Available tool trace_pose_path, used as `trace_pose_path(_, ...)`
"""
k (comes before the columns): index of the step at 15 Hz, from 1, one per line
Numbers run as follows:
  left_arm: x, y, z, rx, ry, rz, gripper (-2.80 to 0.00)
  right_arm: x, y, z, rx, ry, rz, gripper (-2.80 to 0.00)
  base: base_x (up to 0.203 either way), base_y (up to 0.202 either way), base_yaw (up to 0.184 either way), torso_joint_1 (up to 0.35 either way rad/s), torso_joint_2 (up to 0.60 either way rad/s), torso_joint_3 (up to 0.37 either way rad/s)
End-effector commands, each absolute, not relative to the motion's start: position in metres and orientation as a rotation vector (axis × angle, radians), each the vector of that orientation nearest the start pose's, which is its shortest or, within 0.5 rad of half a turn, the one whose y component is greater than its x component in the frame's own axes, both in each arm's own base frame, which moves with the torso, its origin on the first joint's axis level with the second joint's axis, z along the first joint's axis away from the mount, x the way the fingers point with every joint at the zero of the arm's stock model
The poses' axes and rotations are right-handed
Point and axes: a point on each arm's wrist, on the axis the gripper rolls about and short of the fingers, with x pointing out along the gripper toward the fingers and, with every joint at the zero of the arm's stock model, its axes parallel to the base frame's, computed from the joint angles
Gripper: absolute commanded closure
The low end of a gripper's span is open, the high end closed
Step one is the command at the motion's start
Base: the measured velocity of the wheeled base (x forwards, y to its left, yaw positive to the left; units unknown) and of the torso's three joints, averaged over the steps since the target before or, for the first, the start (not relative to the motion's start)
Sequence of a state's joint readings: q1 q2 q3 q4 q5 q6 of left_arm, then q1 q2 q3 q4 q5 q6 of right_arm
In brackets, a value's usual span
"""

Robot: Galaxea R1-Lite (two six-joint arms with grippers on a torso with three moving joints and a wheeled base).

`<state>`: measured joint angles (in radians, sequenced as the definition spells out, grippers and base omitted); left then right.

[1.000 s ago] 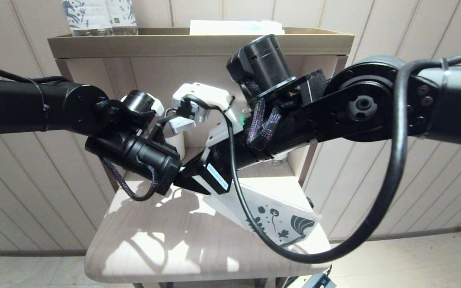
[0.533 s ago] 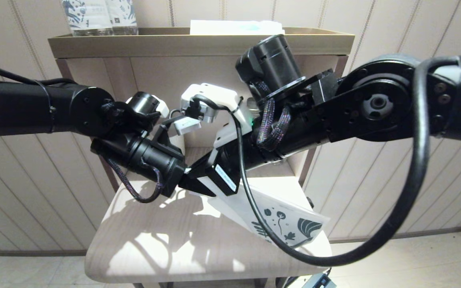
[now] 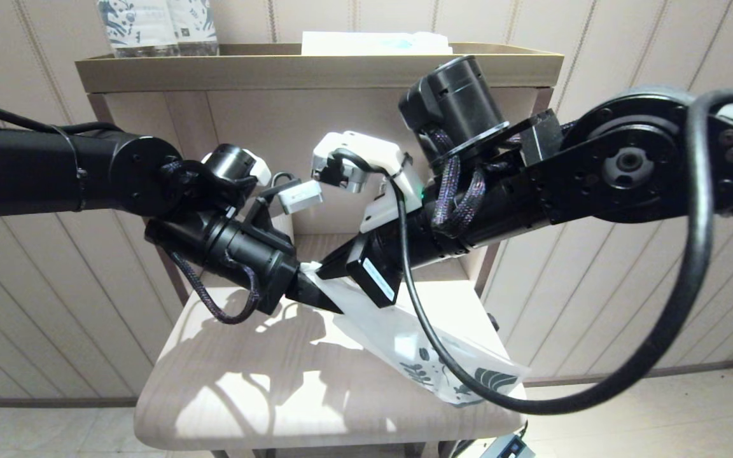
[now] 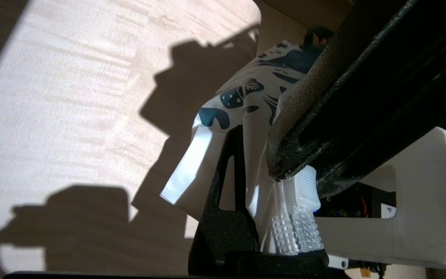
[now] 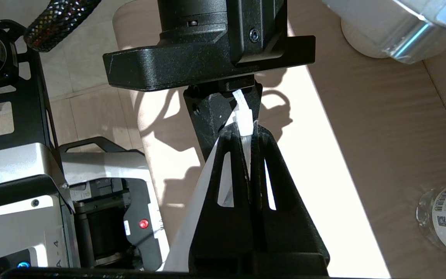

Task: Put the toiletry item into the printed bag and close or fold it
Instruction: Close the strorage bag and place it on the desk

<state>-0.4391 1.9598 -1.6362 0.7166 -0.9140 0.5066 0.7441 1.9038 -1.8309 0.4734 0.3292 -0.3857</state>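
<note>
The printed bag (image 3: 404, 337) hangs above the wooden table (image 3: 239, 388), its leaf-print end (image 3: 468, 378) sagging low to the right. My left gripper (image 3: 306, 291) is shut on the bag's upper edge. My right gripper (image 3: 333, 270) is shut on the same edge, just beside it. From the left wrist, the bag (image 4: 246, 104) runs between the left gripper (image 4: 298, 228) pads. From the right wrist, a white strip of the bag (image 5: 244, 122) pokes out of the right gripper (image 5: 246, 133). No toothbrush is visible anywhere.
A shelf tray (image 3: 315, 67) behind the table carries blue-patterned bottles (image 3: 156, 25) and a white and light blue packet (image 3: 376, 43). A clear bottle (image 5: 445, 221) and a white cup (image 5: 362, 42) stand at the back of the table. The robot's base (image 5: 14, 178) is below the table edge.
The right arm has moved right and slightly up, drawing its gripper away from the left one along the bag's edge. The bag's printed end has dropped lower. The left gripper barely moved.
</note>
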Motion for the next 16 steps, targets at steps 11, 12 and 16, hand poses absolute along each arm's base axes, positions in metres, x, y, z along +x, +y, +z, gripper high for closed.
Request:
trace_pose_path(11, 0.304, -0.156, 0.226, 0.134, 0.701, -1.438, 0.00, 0.244, 0.241, 0.307, -0.449, 0.327, 1.161, 0.00, 0.000, 0.000, 0.000, 0.000, 0.00, 0.000)
trace_pose_path(12, 0.303, -0.155, 0.228, 0.134, 0.695, -1.436, 0.00, 0.244, 0.240, 0.308, -0.447, 0.326, 1.160, 0.00, 0.000, 0.000, 0.000, 0.000, 0.00, 0.000)
trace_pose_path(16, 0.302, -0.154, 0.228, 0.132, 0.698, -1.437, 0.00, 0.241, 0.243, 0.310, -0.448, 0.313, 1.170, 0.00, 0.000, 0.000, 0.000, 0.000, 0.00, 0.000)
